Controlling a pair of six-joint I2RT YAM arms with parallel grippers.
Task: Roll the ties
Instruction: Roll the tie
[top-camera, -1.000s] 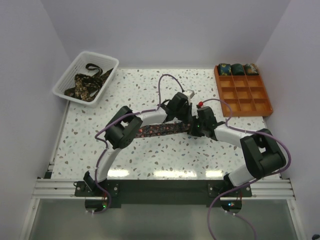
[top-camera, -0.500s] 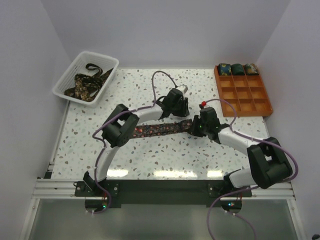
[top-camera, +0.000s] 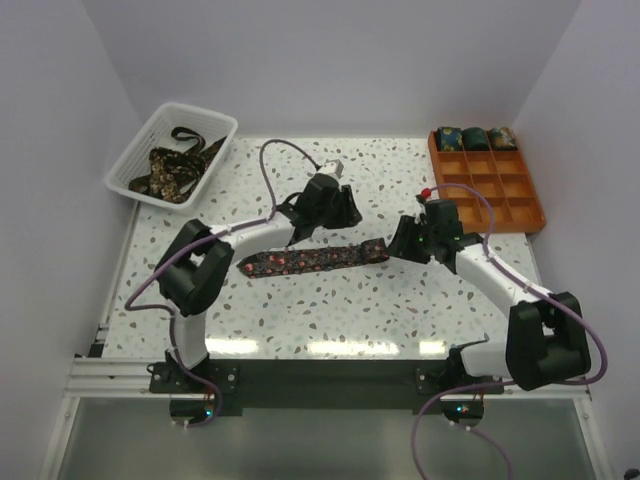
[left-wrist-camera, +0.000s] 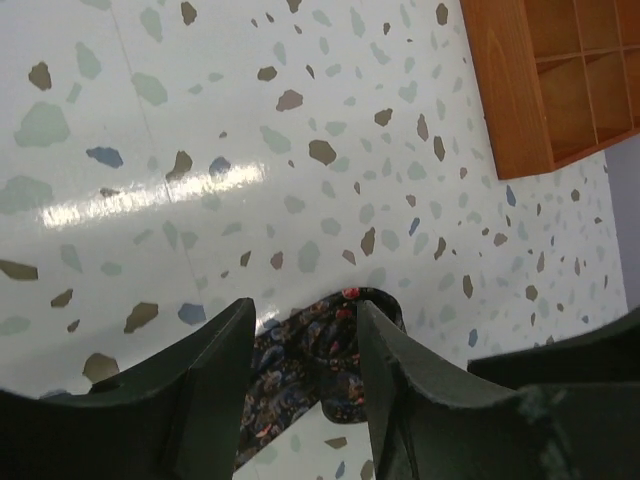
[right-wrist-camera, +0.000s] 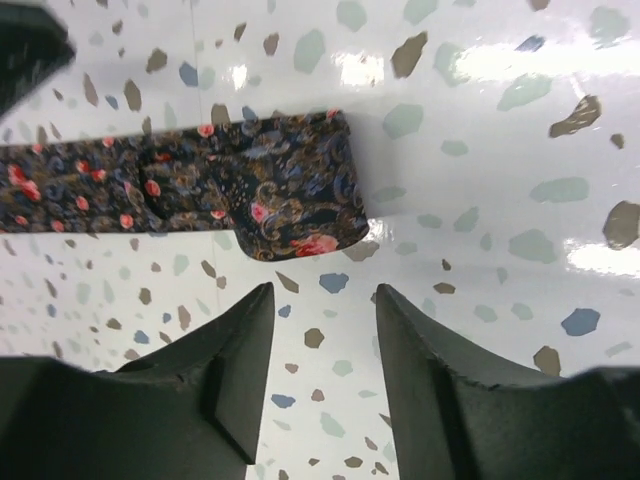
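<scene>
Dark floral tie (top-camera: 315, 258) lies flat on the speckled bench (top-camera: 300, 310), with the left jaws and right jaws both near its blunt end.

Only the overhead view takes in the whole strip, the white mesh basket (top-camera: 150, 135) of loose ties (top-camera: 175, 170) and the orange gridded tray (top-camera: 490, 205) with three rolled ties (top-camera: 475, 138); there, too, both sets of fingertips are in view. The left wrist view shows the tie (left-wrist-camera: 310, 355) framed in the gap between the left jaws, most of it cut off by the fingers, so contact cannot be judged. The right wrist view shows the tie's (right-wrist-camera: 200, 195) end just beyond the tips of the right jaws, apart from them. Both pairs stand partly spread, gripping nothing.
</scene>
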